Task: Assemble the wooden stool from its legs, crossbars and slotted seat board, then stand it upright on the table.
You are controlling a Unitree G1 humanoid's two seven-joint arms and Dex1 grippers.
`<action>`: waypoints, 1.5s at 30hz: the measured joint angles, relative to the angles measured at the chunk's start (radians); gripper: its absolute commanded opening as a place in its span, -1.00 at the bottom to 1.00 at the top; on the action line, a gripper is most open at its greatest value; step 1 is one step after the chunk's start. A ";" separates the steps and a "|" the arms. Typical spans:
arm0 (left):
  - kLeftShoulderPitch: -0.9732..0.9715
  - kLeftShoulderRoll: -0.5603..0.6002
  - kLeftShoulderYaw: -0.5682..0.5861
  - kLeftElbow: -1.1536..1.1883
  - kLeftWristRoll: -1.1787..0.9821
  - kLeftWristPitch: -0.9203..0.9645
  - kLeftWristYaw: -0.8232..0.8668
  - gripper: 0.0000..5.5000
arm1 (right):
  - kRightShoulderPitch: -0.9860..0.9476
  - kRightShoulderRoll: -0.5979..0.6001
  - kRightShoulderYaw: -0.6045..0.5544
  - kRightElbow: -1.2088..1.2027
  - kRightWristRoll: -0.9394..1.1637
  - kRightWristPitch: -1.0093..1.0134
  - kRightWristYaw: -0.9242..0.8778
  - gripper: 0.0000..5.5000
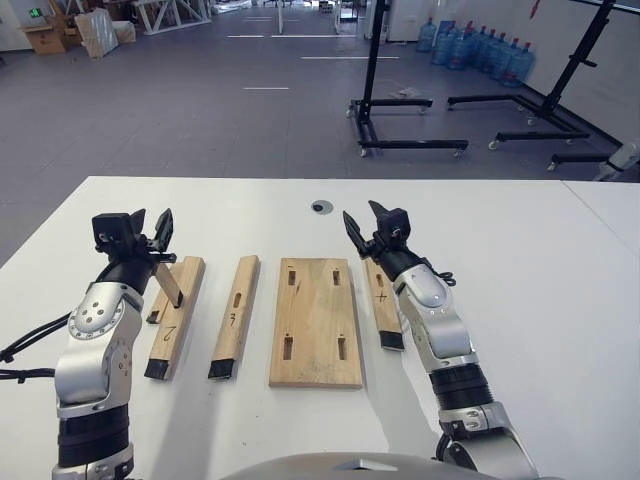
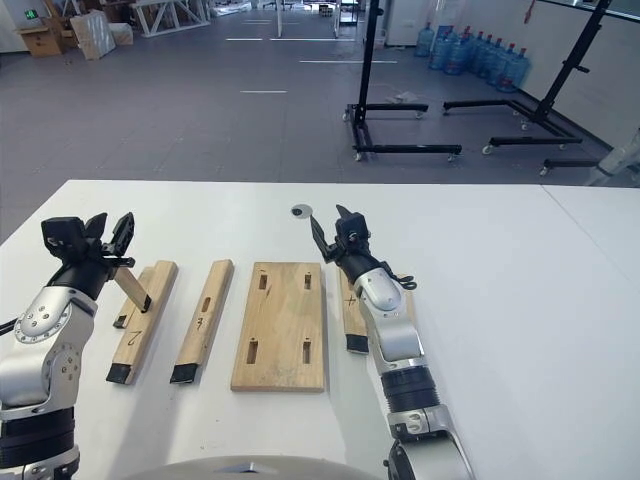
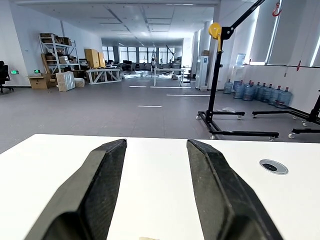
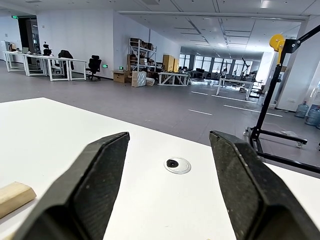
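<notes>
Table (image 1: pixel 530 250): seat board (image 1: pixel 316 322) flat, long axis running near-to-far.

Bright even ceiling light, faint soft shadows on white table (image 1: pixel 560 300)

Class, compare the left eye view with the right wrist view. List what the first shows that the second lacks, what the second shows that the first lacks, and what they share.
Left eye view's own: the slotted seat board lying flat, a leg lying just left of it, and the open left end effector.
Right wrist view's own: office desks and chairs by the far wall.
Shared: the white table, its round cable port, the open right end effector, black stand frames and water bottles.
</notes>
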 measured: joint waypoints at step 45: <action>0.478 -0.043 -0.088 -0.074 0.125 0.184 -0.121 0.21 | 0.136 -0.002 0.029 -0.123 -0.033 0.061 -0.046 0.07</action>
